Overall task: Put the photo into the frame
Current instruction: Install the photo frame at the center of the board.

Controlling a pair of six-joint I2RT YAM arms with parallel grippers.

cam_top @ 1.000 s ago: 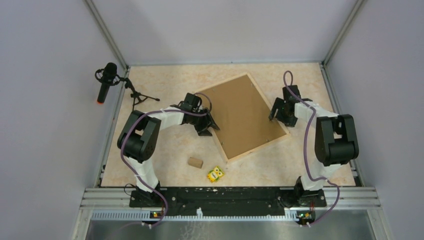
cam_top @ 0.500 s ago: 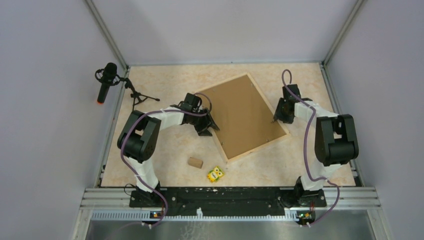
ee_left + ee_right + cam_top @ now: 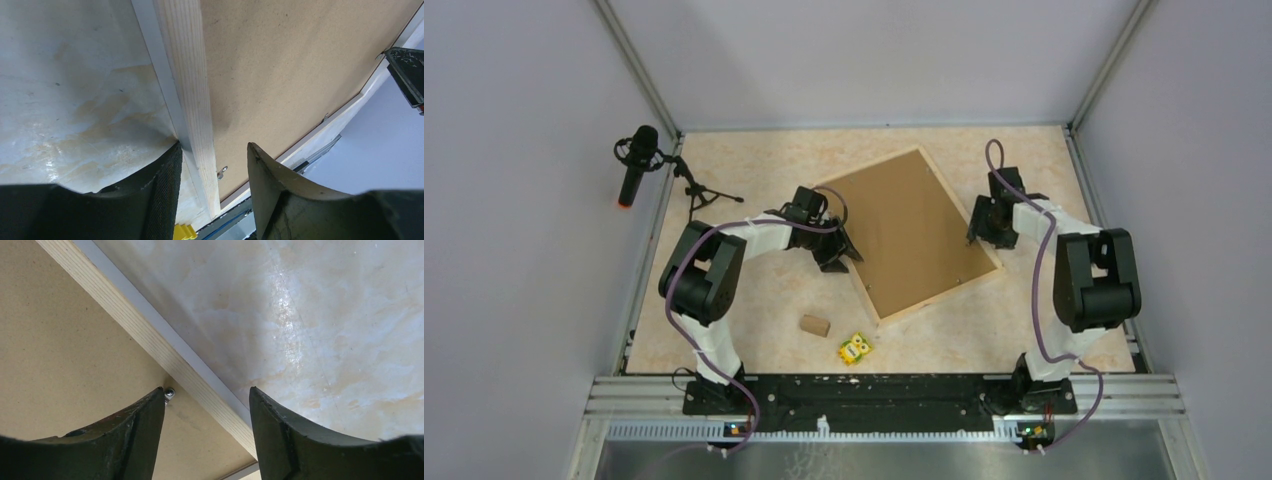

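**A:** Anything different from a second ago?

**B:** Very little. The right gripper (image 3: pixel 206 390) has shifted slightly along the right side of the frame (image 3: pixel 190 75). The left gripper (image 3: pixel 214 150) and the frame lie as before.

**A:** Where is the frame?

**B:** Flat on the table (image 3: pixel 754 160), back upward and turned at an angle, with the brown board (image 3: pixel 904 230) filling it.

**A:** And the jaws?

**B:** Both pairs stand apart. Each is astride a side strip, one finger over the board and one on the table side, and neither is pinching.

**A:** Materials?

**B:** The strip is pale, straight-grained wood, white along its outer edge. The board is matte and finely speckled. The table is glossy, marbled cream. A small round metal stud (image 3: pixel 170 393) sits just beside the right gripper's inner finger.
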